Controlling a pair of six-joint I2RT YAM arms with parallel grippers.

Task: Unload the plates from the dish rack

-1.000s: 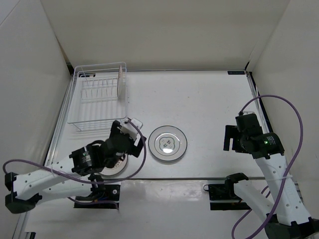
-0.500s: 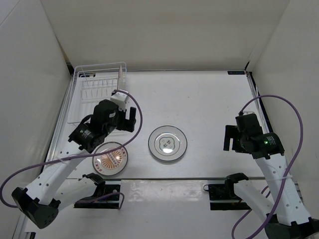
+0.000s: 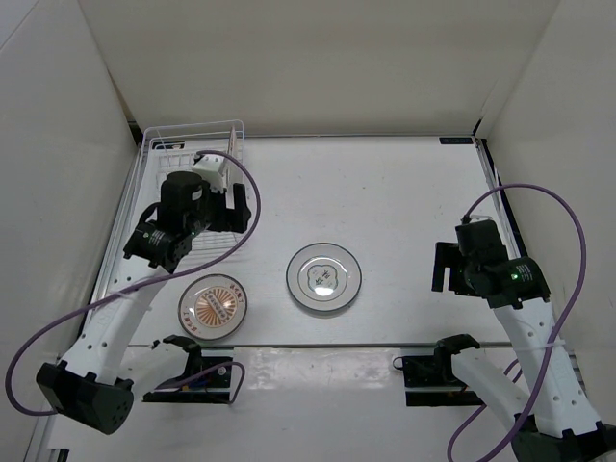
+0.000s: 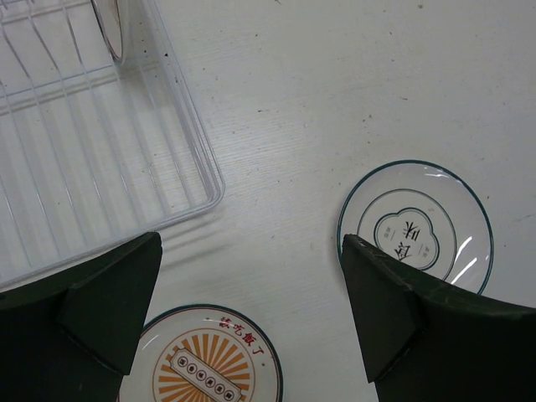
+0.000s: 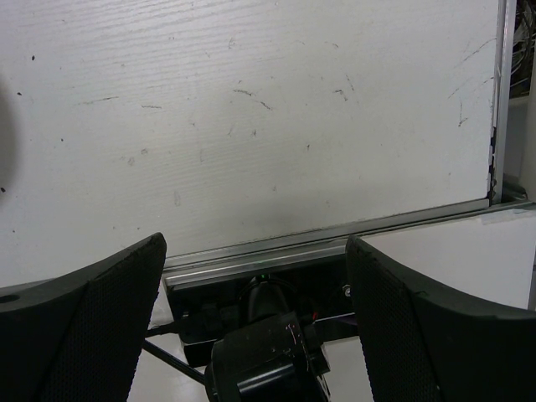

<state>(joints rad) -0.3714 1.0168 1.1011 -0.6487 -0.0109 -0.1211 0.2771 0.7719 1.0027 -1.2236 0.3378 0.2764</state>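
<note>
Spread wide, empty, at the left gripper [image 4: 251,310], above the dish rack [image 4: 213,180] corner rim. Equally wide at the right gripper [image 5: 255,310]. Flat on the table [image 3: 404,192], apart from rim and each other: white plate [image 3: 324,277], grey-ringed; orange plate [image 3: 212,308], sunburst. Inside the rack: 1 edge-on plate [image 4: 107,29].

Got dish rack [image 3: 188,197] at far left of worktop [image 3: 404,192], with upright plate [image 3: 234,146] standing in its far right corner. Seeing two more lying flat on worktop in front of rack: left plate [image 3: 213,308] close to the front edge, centre plate [image 3: 324,277] to its right and slightly farther back, the two apart. Have left end effector [image 3: 231,204] over rack's near right corner and right end effector [image 3: 441,268] well off to the right, over bare worktop.
</note>
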